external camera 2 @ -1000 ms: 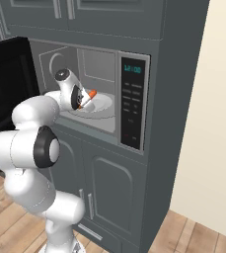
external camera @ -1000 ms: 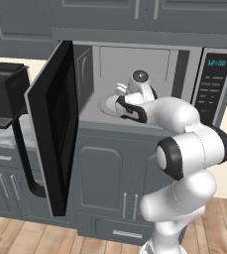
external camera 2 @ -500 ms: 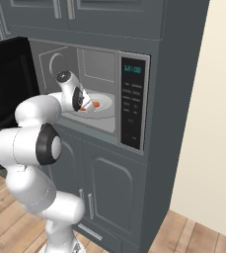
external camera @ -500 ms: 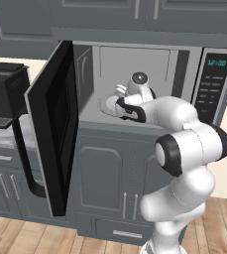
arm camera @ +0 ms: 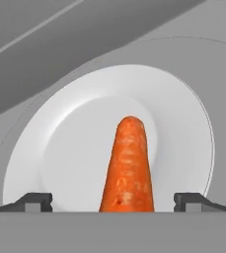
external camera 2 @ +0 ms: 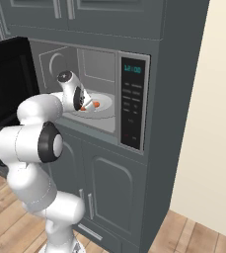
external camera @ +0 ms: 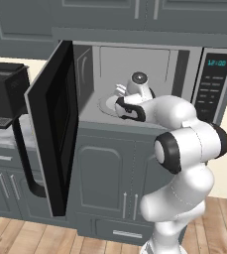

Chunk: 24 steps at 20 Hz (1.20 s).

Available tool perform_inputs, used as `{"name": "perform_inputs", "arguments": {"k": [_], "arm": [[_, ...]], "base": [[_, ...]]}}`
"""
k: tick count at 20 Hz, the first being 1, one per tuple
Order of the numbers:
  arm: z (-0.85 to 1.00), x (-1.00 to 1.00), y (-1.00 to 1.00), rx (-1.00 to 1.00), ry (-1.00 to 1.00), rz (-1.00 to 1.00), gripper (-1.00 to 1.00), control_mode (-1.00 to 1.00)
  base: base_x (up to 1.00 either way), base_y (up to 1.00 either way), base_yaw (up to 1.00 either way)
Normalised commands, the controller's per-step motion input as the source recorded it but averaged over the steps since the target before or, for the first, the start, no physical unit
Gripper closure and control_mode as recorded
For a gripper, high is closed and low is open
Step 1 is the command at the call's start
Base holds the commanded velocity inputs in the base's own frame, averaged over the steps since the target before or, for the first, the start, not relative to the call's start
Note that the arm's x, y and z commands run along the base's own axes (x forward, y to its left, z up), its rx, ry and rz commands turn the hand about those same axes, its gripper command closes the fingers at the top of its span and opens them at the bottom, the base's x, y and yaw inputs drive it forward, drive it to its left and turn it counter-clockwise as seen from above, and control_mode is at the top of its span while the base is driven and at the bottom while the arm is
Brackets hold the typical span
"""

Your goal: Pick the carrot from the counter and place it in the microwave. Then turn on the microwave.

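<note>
Left base view: microwave (external camera: 149, 84) built into dark grey cabinets, door (external camera: 53, 129) swung wide open to the left, black glass face and dark bar handle (external camera: 28, 156) toward the camera. Cyan display (external camera: 216, 63) lit above the keypad on the right. White arm reaches from lower right into the cavity; the wrist hides most of the white plate (external camera: 107, 103) on the cavity floor. Black coffee machine (external camera: 3, 94) on the counter (external camera: 6, 141) at far left, well apart from the microwave. Right base view: same cavity seen from the other side. Gripper (external camera 2: 87, 103) sits inside the microwave, low over the plate (external camera 2: 102, 109). Carrot (external camera 2: 92, 105) shows as a small orange-red piece on the plate, just beside the hand. Keypad panel (external camera 2: 132, 106) to the right of the opening. Hand view: carrot (arm camera: 129, 165) lies on the white plate (arm camera: 60, 148), long axis running away from the camera, blunt end near, rounded tip far, roughly at plate centre. Two dark fingertips (arm camera: 33, 201) stand far out to either side at the bottom edge, clear of the carrot, gap visible on both sides. Claw released; nothing held. Plate rests on the grey cavity floor (arm camera: 203, 64).
</note>
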Motion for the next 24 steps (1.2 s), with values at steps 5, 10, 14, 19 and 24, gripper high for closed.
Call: {"name": "perform_inputs", "arguments": {"k": [5,10,14,19,24], "arm": [[0.02,-0.20,0.00,0.00,0.00,0.00,-1.00,-1.00],[0.01,-0.51,-0.04,0.00,0.00,0.02,-1.00,-1.00],[0.08,-0.51,-0.04,0.00,0.00,0.03,-1.00,-1.00],[0.16,-0.42,0.00,0.00,-0.01,0.06,-1.00,-1.00],[0.21,-0.45,-0.01,0.00,-0.02,0.06,-1.00,-1.00]], "base": [[0.00,0.00,0.00],[0.00,0.00,0.00],[0.00,0.00,0.00],[0.00,0.00,0.00],[0.00,0.00,0.00]]}}
